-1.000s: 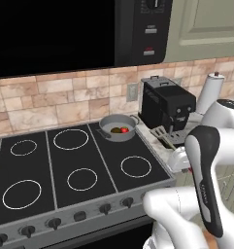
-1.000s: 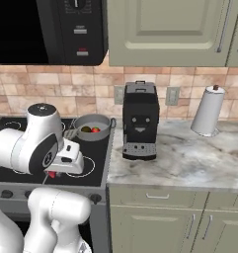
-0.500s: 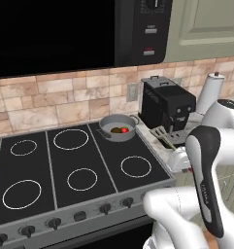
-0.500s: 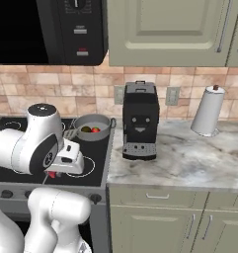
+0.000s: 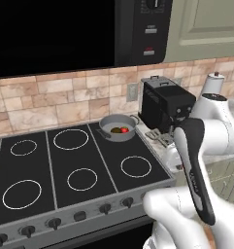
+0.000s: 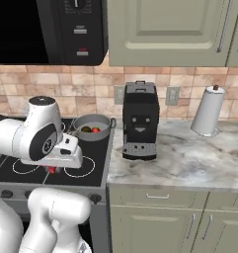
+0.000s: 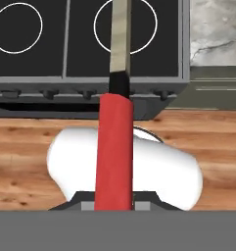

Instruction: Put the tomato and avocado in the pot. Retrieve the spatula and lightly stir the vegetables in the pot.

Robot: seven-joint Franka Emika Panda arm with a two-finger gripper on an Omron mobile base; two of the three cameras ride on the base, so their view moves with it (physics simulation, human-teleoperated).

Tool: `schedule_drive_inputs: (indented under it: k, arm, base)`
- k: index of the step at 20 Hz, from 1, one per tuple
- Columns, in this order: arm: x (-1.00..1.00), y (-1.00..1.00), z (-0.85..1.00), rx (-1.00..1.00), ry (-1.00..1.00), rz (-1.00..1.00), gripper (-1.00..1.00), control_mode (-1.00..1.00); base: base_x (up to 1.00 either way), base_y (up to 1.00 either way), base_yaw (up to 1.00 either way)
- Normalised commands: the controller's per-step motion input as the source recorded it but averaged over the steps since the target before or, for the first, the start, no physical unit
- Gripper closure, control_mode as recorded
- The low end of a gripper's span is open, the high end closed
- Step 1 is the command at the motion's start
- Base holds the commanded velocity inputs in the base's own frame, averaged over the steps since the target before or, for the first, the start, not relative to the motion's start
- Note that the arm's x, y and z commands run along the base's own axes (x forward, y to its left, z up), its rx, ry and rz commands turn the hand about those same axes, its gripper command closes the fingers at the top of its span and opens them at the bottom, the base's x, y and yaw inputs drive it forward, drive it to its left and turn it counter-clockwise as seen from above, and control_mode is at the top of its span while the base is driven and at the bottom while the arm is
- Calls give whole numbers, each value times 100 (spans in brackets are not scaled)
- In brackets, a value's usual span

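The spatula (image 7: pixel 114 142) sits in the pincer (image 7: pixel 114 203), clenched between its tips by the thick red handle, with the flat grey blade running straight away from the hand toward the upper edge of the hand view. Beyond the blade lies the black stove (image 7: pixel 65 49) with its white burner rings, and past the stove's front edge a strip of wooden floor (image 7: pixel 21 147). In the right base view a small bit of red (image 6: pixel 52 169) peeks out beneath the white hand, probably the same handle, though it is too small to be sure. The pot (image 6: pixel 92 127) stands at the back right corner of the stove, well apart from the pincer, which hangs in front of the stove nearer the robot. Inside the pot the tomato (image 6: pixel 95 130) and the avocado (image 6: pixel 85 129) lie side by side, the tomato on the side toward the coffee machine (image 6: pixel 139 126). That black machine stands on the marble desk (image 6: pixel 189 158) just beside the stove, and a paper towel roll (image 6: pixel 208 110) stands upright farther along near the wall. From the left base view the pot (image 5: pixel 118 128) shows both vegetables resting against each other on its floor.
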Motion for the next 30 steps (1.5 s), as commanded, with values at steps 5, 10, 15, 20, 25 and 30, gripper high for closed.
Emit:
schedule_drive_inputs:
  k: [5, 10, 15, 20, 25, 30]
  arm:
    - [62, 18, 24, -15, 32, 6, 100, -100]
    - [30, 0, -2, -9, 10, 13, 100, -100]
    - [30, -1, -30, -4, -14, 21, 100, -100]
    - [48, 0, 13, 0, -23, 22, 100, -100]
    - [29, -11, 29, 3, -8, 6, 100, -100]
    - [36, -9, -1, 0, 1, 0, 100, -100]
  base:
    - [0, 0, 0]
    - [0, 0, 0]
    - [0, 0, 0]
    - [0, 0, 0]
    - [0, 0, 0]
    - [0, 0, 0]
